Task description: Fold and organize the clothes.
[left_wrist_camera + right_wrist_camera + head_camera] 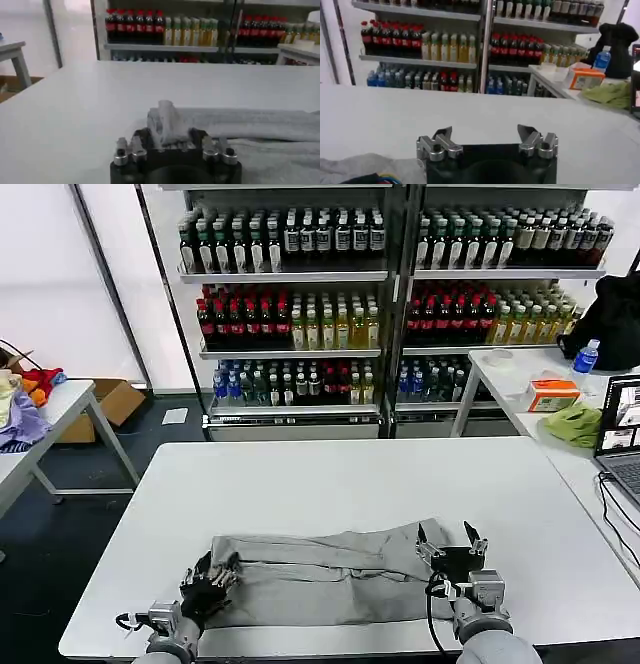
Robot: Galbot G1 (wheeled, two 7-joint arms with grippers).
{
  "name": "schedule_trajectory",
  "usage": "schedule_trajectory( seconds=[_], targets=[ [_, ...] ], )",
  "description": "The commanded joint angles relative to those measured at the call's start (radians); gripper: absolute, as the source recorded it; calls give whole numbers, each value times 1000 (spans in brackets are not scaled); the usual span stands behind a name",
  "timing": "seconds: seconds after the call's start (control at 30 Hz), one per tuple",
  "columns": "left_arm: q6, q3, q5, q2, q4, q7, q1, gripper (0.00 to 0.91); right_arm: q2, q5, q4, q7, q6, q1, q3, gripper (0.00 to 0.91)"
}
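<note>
Left gripper (pixel 170 142) apparently pinching grey trousers (pixel 320 569); right gripper (pixel 487 140) agape.

We see a white table (pixel 330 484) filling the lower middle of the frame; on it, near its bottom edge, lies a pair of grey trousers (pixel 320 574), apparently folded into a long band.

A mock retail space used as a robotics test room. Beyond the grippers, tall white metal shelving units (pixel 290 304) hold tightly ranked rows of dark, red-capped and yellow-green drink bottles (pixel 285 319). White laminate worktables (pixel 330 484) stand in front; to the right grippers' side, an open laptop (pixel 620 434); far left, a cardboard box (pixel 115 399).
</note>
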Motion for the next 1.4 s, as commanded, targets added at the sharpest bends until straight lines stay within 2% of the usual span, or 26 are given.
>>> schedule_trajectory(
  seconds=[0.03,0.2,0.3,0.4,0.53,0.67,0.77,0.87,1.1,1.3,1.4],
  targets=[
    [-13,-4,3,0,11,-3,0,0,-1,1,2,1,0,6,3,907],
    [-30,-50,3,31,3,-11,-4,0,0,1,-8,0,1,13,-1,907],
    [-32,-118,-8,85,-1,-9,-16,0,-1,2,-10,-1,1,20,-4,907],
    [-29,-203,-46,166,-3,-9,-20,0,-1,3,-13,-1,-1,29,-6,907],
    [-26,-338,-78,338,7,-1,-19,0,1,3,-16,-2,-1,36,-10,907],
    [-24,-437,-62,462,35,36,-8,0,3,4,-16,-1,-2,44,-10,907],
    [-29,-462,-38,535,100,68,-5,0,6,4,-11,0,-3,41,-10,907],
    [-34,-461,-7,574,186,73,-37,0,13,3,-4,2,-2,30,-7,907],
    [-50,-423,88,532,192,70,-54,0,24,-6,8,4,7,-5,3,907],
    [-43,-354,85,429,91,64,-38,0,34,-18,22,7,10,-24,11,907],
    [-32,-276,72,361,20,57,-28,0,41,-28,34,7,10,-35,12,907]
  ],
)
